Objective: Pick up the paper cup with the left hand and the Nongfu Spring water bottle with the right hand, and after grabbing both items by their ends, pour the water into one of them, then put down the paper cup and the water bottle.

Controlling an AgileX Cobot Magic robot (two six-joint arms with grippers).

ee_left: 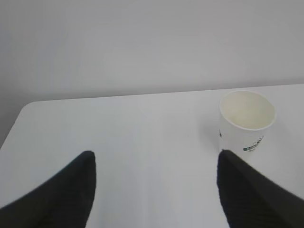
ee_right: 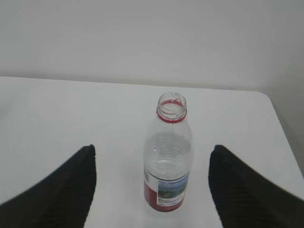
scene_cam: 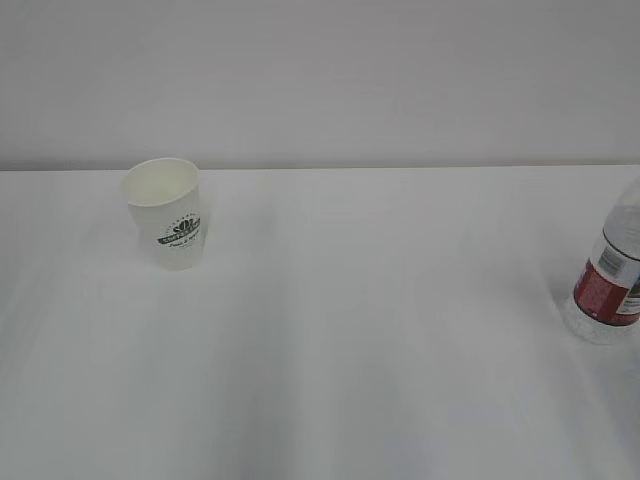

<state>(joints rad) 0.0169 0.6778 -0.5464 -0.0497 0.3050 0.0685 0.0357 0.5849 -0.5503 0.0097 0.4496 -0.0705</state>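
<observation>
The white paper cup point(scene_cam: 168, 212) with its green logo stands upright on the table at the left, far side. In the left wrist view the paper cup point(ee_left: 246, 122) is ahead and to the right, just beyond the right fingertip; my left gripper point(ee_left: 154, 159) is open with only bare table between its fingers. The Nongfu Spring water bottle point(scene_cam: 610, 275), clear with a red label, stands at the right edge, partly cut off. In the right wrist view the bottle point(ee_right: 168, 156) is uncapped and upright, centred ahead between the fingers of my open right gripper point(ee_right: 152, 152), apart from both. Neither arm shows in the exterior view.
The white table point(scene_cam: 350, 330) runs back to a plain pale wall. Its rounded left corner point(ee_left: 28, 107) shows in the left wrist view and its right corner point(ee_right: 263, 95) in the right wrist view, well to the right of the bottle.
</observation>
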